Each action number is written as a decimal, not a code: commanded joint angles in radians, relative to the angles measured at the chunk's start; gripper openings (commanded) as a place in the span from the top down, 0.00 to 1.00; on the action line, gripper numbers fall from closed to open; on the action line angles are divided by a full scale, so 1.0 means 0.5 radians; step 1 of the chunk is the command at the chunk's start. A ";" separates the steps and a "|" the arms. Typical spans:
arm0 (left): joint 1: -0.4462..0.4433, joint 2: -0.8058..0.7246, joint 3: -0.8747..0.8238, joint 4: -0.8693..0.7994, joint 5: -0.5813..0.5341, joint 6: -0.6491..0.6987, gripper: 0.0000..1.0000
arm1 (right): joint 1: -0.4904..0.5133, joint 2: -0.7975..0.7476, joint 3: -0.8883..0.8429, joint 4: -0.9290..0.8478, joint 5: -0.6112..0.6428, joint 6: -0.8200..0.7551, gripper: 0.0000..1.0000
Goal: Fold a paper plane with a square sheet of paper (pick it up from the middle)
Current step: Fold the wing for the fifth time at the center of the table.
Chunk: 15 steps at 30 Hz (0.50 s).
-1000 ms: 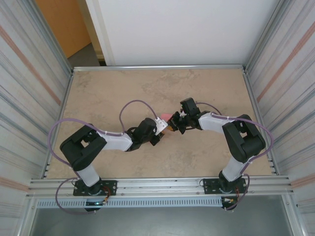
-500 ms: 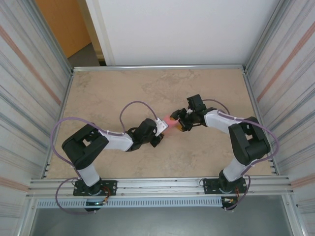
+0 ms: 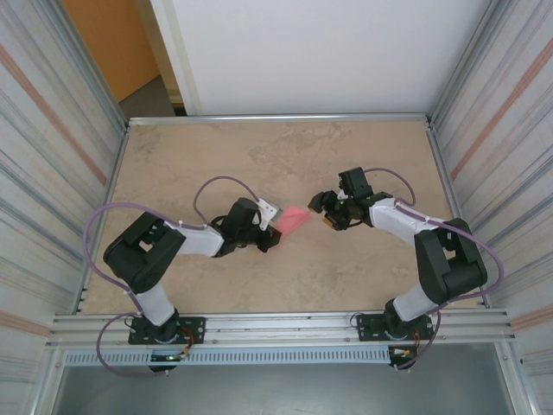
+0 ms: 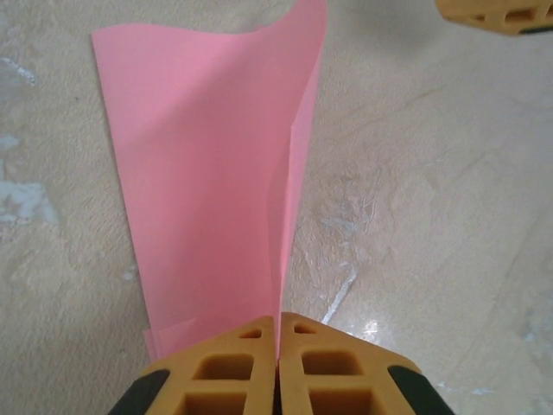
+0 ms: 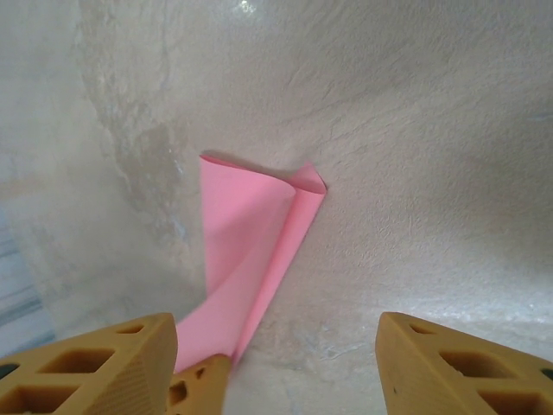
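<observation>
Mottled beige stone is covering the bench [image 3: 173,164], which is sitting inside an aluminium frame with striped panels rising on both sides and a white wall standing at the far end. Two arms are reaching in from the near edge, and their hands are facing each other near the middle of the surface.

One piece of pink paper [image 3: 294,220] is showing, plain and unmarked. It is already folded into a long wedge, narrower near the grip and widening toward the free end. From the left wrist camera a straight crease is running along its length on the right side, a second layer is peeking out at the lower left, and the far edge is curving upward. From the right wrist camera the far corner is curling over into a small folded tip.

The left hand [image 4: 278,359] is pinching the paper partway along its folded edge, with its two orange fingers pressed together on it and only the thin sheet between them. Much of the paper is sticking out toward the right hand [image 3: 326,213]. Whether the free end is touching the bench I cannot tell.

The right hand is standing spread wide and holding nothing. It is hovering just beyond the paper's free end, apart from it. One of its fingertips [image 4: 497,13] is showing at the top corner of the left wrist view.
</observation>
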 commanded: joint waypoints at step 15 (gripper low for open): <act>0.183 0.158 0.073 -0.020 0.543 -0.536 0.94 | 0.327 0.243 0.216 -0.181 0.169 -0.627 0.29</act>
